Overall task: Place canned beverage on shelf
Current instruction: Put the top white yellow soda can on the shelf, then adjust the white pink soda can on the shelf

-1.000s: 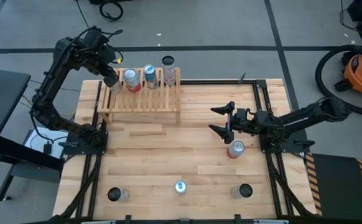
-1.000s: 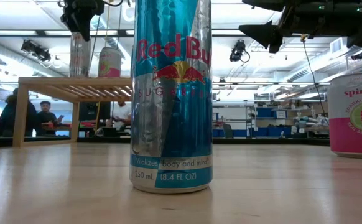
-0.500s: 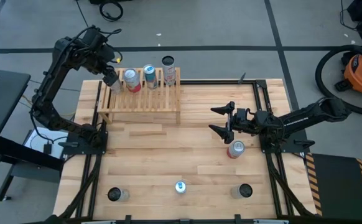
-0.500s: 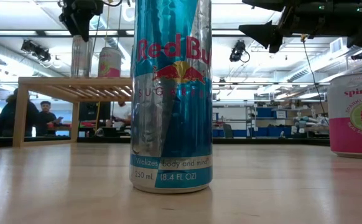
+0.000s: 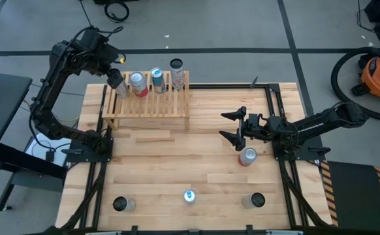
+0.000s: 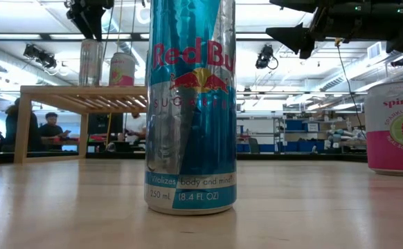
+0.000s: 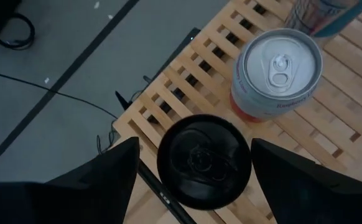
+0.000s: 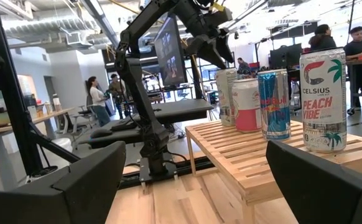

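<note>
The shelf [image 5: 147,101], a low slatted wooden rack, stands at the table's far left and carries several upright cans. The leftmost is a silver can with a black top [image 7: 203,158], resting on its base at the shelf's left end [image 6: 89,62]. My left gripper [image 5: 113,77] hangs open just above it, pointing steeply down. One finger [image 7: 106,177] stands on each side of the can's top, with a gap to it. My right gripper [image 5: 231,125] hangs open and level over the table's right half, above a pink can [image 5: 247,156].
Beside the black-topped can stand a pink can [image 7: 280,68], a blue one [image 8: 274,102] and a Celsius can [image 8: 323,99]. Three more cans stand along the table's near edge, among them a blue Red Bull can [image 6: 191,104]. People show in the room behind.
My left gripper has drawn a little up and toward the far left, tipping slightly, and now stands clear above the black-topped can's top. The can stays upright on the shelf.
</note>
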You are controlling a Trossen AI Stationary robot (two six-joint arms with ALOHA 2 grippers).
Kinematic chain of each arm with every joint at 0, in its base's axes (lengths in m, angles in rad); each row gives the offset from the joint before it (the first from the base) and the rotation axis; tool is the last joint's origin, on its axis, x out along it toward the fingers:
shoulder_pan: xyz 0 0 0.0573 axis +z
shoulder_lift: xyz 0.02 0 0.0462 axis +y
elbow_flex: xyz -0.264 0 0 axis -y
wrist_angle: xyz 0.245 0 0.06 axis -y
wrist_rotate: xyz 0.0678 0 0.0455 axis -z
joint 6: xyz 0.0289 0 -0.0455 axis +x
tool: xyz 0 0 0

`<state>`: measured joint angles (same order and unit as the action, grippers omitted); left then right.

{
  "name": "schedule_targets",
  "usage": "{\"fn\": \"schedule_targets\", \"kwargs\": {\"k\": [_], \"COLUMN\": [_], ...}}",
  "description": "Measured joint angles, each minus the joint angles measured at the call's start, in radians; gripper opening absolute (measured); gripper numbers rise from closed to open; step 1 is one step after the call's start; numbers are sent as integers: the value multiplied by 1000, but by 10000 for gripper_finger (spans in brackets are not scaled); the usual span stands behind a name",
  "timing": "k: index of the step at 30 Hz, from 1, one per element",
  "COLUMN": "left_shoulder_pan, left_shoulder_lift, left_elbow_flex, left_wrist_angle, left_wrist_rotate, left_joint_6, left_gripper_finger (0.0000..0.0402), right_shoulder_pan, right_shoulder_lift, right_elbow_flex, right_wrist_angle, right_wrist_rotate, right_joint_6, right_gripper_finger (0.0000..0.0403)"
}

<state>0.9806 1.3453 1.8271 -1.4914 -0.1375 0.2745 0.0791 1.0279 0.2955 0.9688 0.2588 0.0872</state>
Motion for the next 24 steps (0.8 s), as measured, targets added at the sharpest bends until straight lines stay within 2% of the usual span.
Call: {"fn": "schedule_targets", "kwargs": {"k": [7,14,20,24], "left_shoulder_pan": [0,-36,-102,-141], "left_shoulder_lift": [1,0,-14,-46], "left_elbow_flex": [40,227,342,346], "left_wrist_angle": [47,50,43,31], "left_wrist_rotate": [-2,0,21,24], "left_joint_6": [25,-32,-107,-111], "left_gripper_finger": [309,309,309,309], "right_shoulder_pan": [0,-41,-81,-95], "right_shoulder_lift": [0,0,0,0], "right_elbow_flex": [0,0,0,0], "right_wrist_angle": [1,12,119,171], "right_wrist_rotate": [0,0,-1,-81], "right_joint_6": [0,-35,-37,-38], "right_gripper_finger": [399,399,399,399]}}
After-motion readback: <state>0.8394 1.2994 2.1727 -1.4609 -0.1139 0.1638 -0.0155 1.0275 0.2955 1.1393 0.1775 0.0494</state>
